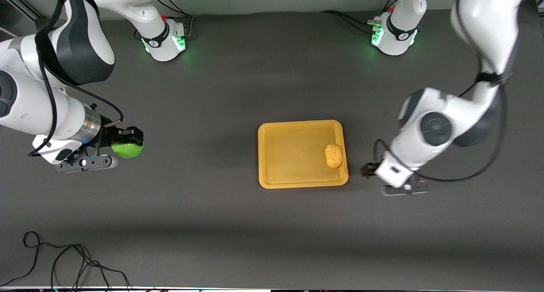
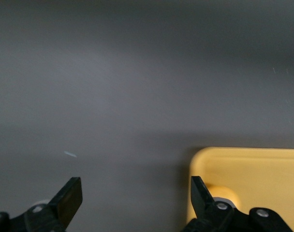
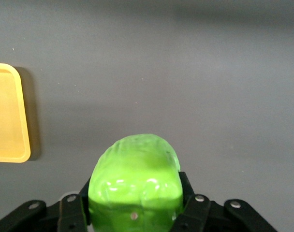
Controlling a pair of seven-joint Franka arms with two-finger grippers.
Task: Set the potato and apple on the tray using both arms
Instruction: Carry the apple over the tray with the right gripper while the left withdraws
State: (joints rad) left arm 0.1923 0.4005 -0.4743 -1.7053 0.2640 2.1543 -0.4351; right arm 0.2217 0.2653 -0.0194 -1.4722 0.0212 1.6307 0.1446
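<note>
Yellow-orange plastic is forming the tray (image 1: 293, 154), which is lying flat on the dark grey table (image 1: 238, 224), about midway between the two arms' ends. The potato (image 1: 333, 155) is resting inside the tray, close to the rim toward the left arm's end and touching nothing else. In the left wrist view only a corner of the tray (image 2: 253, 179) is being shown, with a pale lump partly hidden by one finger, which cannot be identified for certain.

The left gripper (image 1: 370, 170) is being held just beside the tray's edge toward the left arm's end, over bare table. Its jaws are being kept wide apart with nothing between them, as the two black fingertips (image 2: 69, 195) in the left wrist view are showing, with the gripper (image 2: 136, 195) spanning an empty gap.

The apple (image 1: 127, 149) is being gripped by the right gripper (image 1: 127, 144) over the table toward the right arm's end, well apart from the tray. In the right wrist view the green apple (image 3: 135, 186) is being clamped between the black fingers (image 3: 189, 205) of the right gripper (image 3: 135, 203), and the tray's edge (image 3: 9, 116) is being seen off to one side, apart from the apple.

A loose black cable (image 1: 63, 262) is lying on the table near the front camera, toward the right arm's end.
</note>
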